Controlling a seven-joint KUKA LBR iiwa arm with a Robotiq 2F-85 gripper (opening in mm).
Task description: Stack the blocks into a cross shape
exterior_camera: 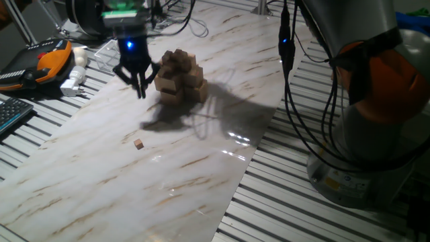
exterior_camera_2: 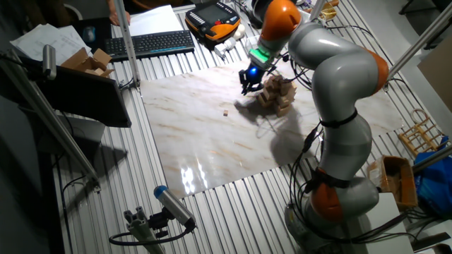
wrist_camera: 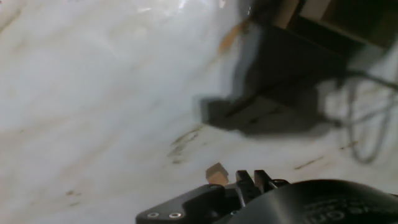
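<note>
Marble-patterned tabletop [exterior_camera: 201, 175]: lone block [exterior_camera: 139, 144], cross shape [exterior_camera: 179, 76] beside gripper [exterior_camera: 140, 86], fingers' grip empty.

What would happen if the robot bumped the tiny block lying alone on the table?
The tiny block would probably slide or skitter, not roll: it looks square-sided and rests flat. The marble-look tabletop shines, so it is likely slippery. It looks wooden, so probably stiff and light.

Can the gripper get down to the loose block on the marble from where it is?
Probably yes. The block lies alone on the bare marble board, nothing beside it. The gripper hangs by the cross shape, with open surface between them.
</note>
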